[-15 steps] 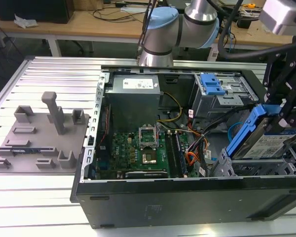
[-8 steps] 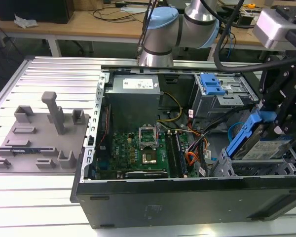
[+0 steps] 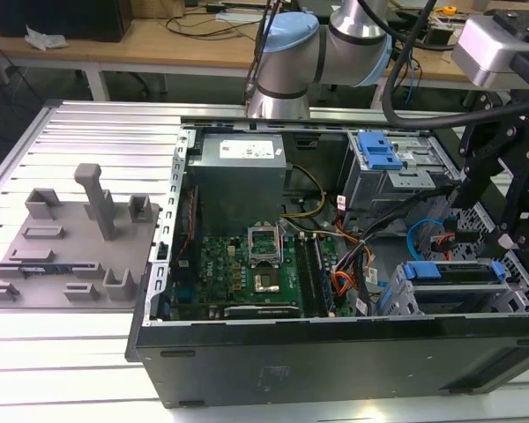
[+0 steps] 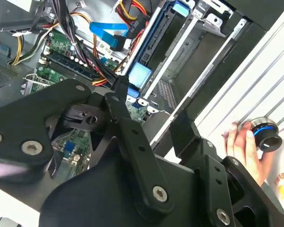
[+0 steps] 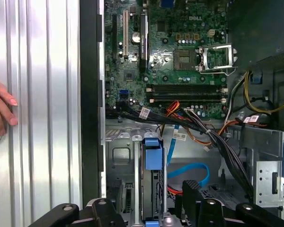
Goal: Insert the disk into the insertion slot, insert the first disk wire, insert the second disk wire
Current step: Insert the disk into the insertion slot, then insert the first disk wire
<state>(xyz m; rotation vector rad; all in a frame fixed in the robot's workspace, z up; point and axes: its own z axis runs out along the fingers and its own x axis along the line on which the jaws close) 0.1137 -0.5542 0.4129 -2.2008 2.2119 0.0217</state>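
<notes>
The disk (image 3: 451, 273), silver in its bright blue frame, lies inside the insertion slot (image 3: 397, 304), the low grey cage at the case's front corner on the exterior view's right. My gripper (image 3: 502, 225) hangs open just above it, holding nothing. In the first wrist view the disk's blue frame (image 5: 151, 156) sits in the cage (image 5: 120, 156), between my spread fingers (image 5: 102, 212). The second disk wire (image 3: 419, 231), a light-blue flat cable, loops beside the cage (image 5: 191, 169) (image 4: 106, 30). The second wrist view has my gripper (image 4: 150, 103) open over the disk's edge (image 4: 154, 45).
An orange and black wire bundle (image 3: 348, 264) crosses between the motherboard (image 3: 247, 264) and the cages. A taller grey cage with a blue handle (image 3: 379, 150) stands behind. A person's hand (image 5: 0, 109) rests on the ribbed table by a round knob (image 4: 265, 132). Grey fixtures (image 3: 70, 238) sit at the exterior view's left.
</notes>
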